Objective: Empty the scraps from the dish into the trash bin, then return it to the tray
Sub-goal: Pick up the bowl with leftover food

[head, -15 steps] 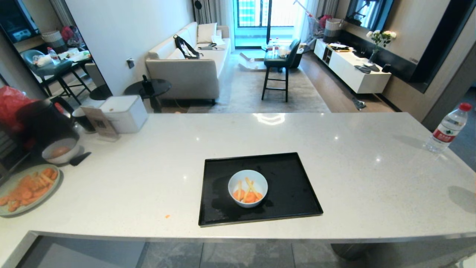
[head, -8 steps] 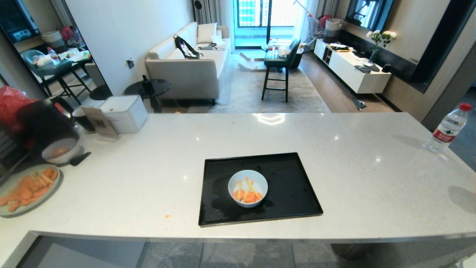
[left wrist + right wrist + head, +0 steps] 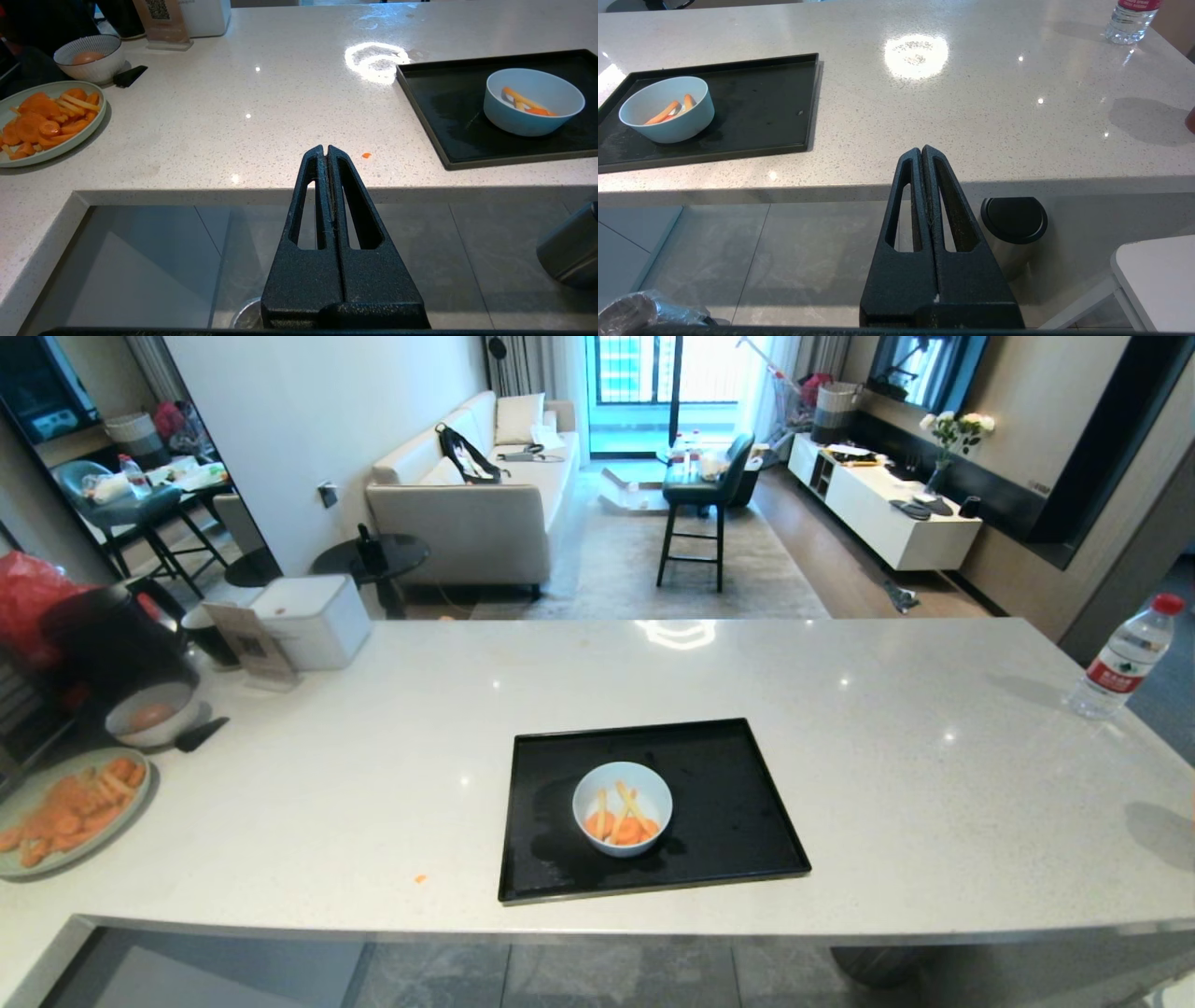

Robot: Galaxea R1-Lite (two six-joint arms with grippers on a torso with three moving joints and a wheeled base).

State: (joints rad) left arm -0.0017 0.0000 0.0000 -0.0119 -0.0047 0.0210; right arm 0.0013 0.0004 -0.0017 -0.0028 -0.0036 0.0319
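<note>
Nothing has changed since a second ago: the dish (image 3: 622,807) sits where it was, on the black tray (image 3: 738,803) near the front edge of the white counter (image 3: 840,728), left of the tray's middle, with the scraps (image 3: 621,821) inside it, orange slices and a few pale sticks.

By count there is one tray, one dish on it, one green plate (image 3: 19,868) heaped with orange pieces at the far left, one greyish bowl (image 3: 149,714) just beyond that plate, one water bottle (image 3: 1120,658) far off to the right, and one tiny orange crumb (image 3: 420,877) on the counter left of the tray.

The head view shows neither arm. Only the wrist views do: the left gripper (image 3: 325,149) hangs above the level of the counter, left of the tray, its two black fingers pressed flat together and holding nothing; the right gripper (image 3: 921,150) hangs likewise to the right of the tray, fingers together and empty. The right wrist view shows a matte steel cylinder (image 3: 1013,233) with a black top on the floor under the counter, and, at its corner, the crinkled plastic liner of the trash bin (image 3: 640,310).
</note>
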